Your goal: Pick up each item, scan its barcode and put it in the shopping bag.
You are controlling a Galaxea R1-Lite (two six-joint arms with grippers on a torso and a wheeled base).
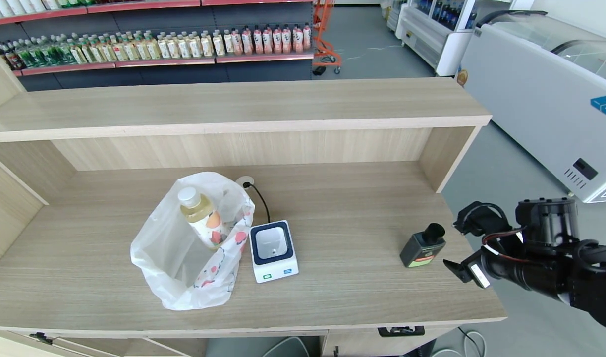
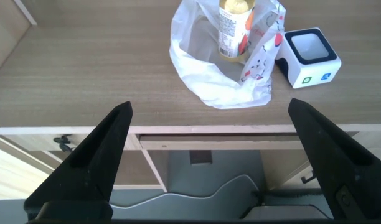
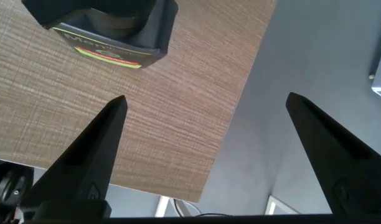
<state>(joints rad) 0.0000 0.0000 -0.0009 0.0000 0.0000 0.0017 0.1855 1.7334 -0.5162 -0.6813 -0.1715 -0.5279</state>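
Near right: right end effector (image 1: 464, 245) spread wide, empty, at the bench's (image 1: 357, 198) right edge; small dark bottle (image 1: 422, 245) just left, apart. Left end effector (image 2: 209, 107) equally wide, empty.

Right gripper (image 3: 206, 98) is seen with 2 dark fingers (image 3: 94, 149) spread wide apart above the counter edge. A dark container (image 3: 109, 31) with a green and red label is set on the wood-grain counter (image 3: 84, 112). Grey floor (image 3: 284, 56) is seen beyond.
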